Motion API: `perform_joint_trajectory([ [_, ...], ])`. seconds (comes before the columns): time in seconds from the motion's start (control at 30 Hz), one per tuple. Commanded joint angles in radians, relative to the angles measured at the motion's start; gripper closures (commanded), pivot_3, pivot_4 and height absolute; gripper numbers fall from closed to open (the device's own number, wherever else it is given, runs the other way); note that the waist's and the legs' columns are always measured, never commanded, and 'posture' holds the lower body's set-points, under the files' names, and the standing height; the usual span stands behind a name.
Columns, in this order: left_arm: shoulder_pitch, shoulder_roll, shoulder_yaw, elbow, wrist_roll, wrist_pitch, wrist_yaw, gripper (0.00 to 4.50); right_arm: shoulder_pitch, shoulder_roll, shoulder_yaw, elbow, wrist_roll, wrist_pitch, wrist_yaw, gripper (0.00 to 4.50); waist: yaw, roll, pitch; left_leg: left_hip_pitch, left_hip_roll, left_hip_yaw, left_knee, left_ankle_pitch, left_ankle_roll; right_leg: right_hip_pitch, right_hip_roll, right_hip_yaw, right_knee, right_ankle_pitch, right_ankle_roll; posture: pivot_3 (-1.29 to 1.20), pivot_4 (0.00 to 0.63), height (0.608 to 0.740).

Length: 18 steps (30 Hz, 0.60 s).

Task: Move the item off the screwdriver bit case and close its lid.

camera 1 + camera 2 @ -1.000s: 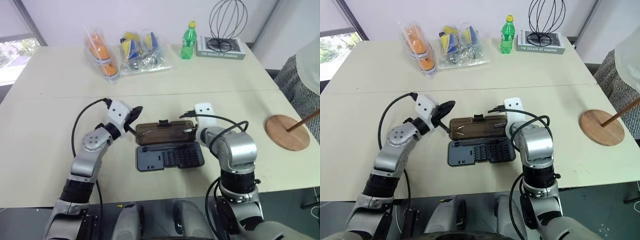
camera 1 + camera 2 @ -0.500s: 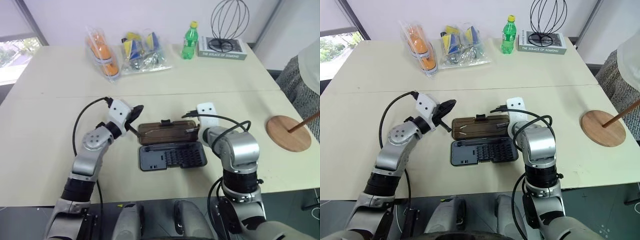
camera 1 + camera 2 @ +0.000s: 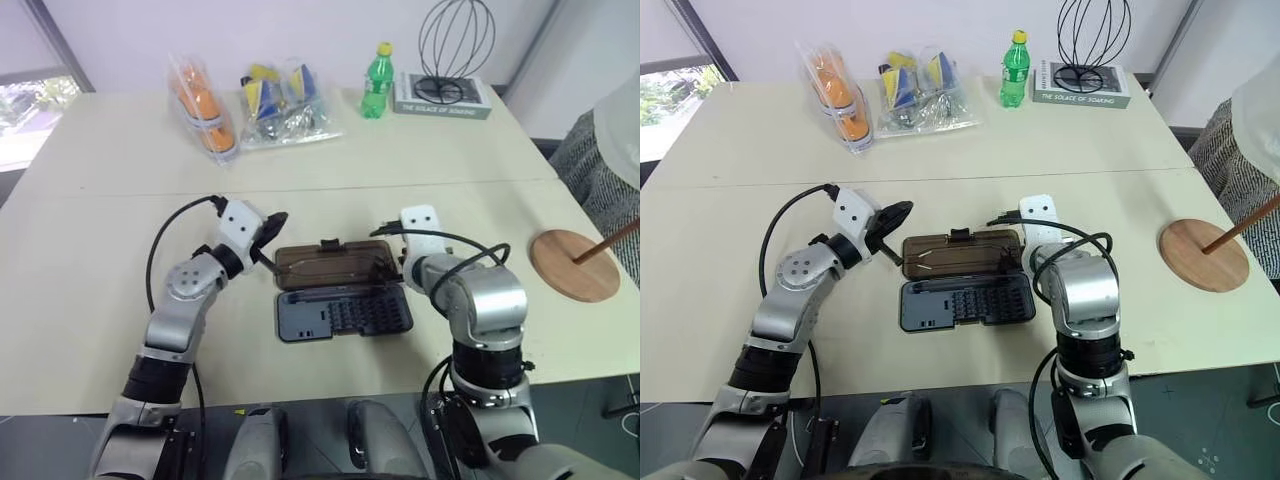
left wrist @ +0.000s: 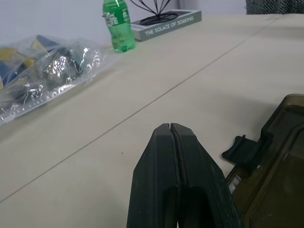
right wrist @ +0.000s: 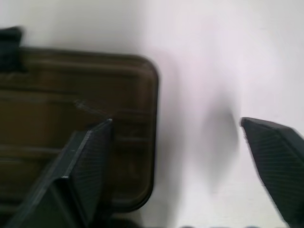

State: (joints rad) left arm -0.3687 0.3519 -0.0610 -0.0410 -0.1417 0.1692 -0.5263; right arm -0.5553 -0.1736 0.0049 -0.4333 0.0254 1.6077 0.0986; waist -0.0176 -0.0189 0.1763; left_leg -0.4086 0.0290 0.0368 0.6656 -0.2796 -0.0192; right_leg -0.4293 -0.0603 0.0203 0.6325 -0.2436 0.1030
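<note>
right gripper (image 5: 175, 156) — newly open

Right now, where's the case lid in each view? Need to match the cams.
Left eye view: the lid lies open flat at table centre, behind the bit tray.
Right eye view: same spot, lid between both grippers.
Left wrist view: lid corner at the right edge.
Right wrist view: lid across the left half.
Shared landmark: the black latch tab.

Beige table (image 3: 100, 250), pale wall (image 3: 250, 30) behind, window (image 3: 25, 105) at left.
</note>
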Motion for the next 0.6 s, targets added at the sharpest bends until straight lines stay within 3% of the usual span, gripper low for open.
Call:
perform_joint_trajectory([
  [0.03, 0.000, 0.024, 0.034, -0.051, -0.026, 0.010, -0.018, 4.50, -0.003, -0.078, -0.015, -0.116, 0.062, -0.008, 0.076, 0.05, 0.001, 0.000, 0.000, 0.000, 0.000, 0.000, 0.000, 0.000, 0.000, 0.000, 0.000, 0.000, 0.000, 0.000, 0.000, 0.00, 0.150, 0.740],
  [0.27, 0.080, 0.107, 0.107, -0.165, -0.177, 0.159, -0.116, 4.50, -0.051, -0.273, -0.010, -0.169, 0.164, -0.165, 0.238, 0.05, -0.002, 0.000, 0.000, 0.000, 0.001, -0.004, 0.000, 0.000, 0.000, 0.000, 0.001, 0.000, 0.000, 0.000, 0.000, 0.00, 0.150, 0.740],
  [0.47, 0.124, 0.176, 0.106, -0.330, -0.414, 0.393, -0.255, 4.50, -0.125, -0.465, 0.102, 0.044, 0.136, -0.485, 0.382, 0.05, 0.000, 0.000, 0.000, 0.000, 0.001, -0.004, 0.000, 0.000, 0.000, 0.001, 0.000, 0.000, -0.001, 0.000, 0.000, 0.00, 0.150, 0.740],
  [0.6, 0.157, 0.221, 0.092, -0.379, -0.482, 0.452, -0.317, 4.50, -0.158, -0.492, 0.179, 0.161, 0.104, -0.647, 0.436, 0.05, -0.001, 0.000, 0.000, 0.000, 0.001, -0.002, 0.000, 0.000, 0.000, 0.001, 0.001, 0.000, -0.001, 0.000, 0.000, 0.00, 0.150, 0.740],
])
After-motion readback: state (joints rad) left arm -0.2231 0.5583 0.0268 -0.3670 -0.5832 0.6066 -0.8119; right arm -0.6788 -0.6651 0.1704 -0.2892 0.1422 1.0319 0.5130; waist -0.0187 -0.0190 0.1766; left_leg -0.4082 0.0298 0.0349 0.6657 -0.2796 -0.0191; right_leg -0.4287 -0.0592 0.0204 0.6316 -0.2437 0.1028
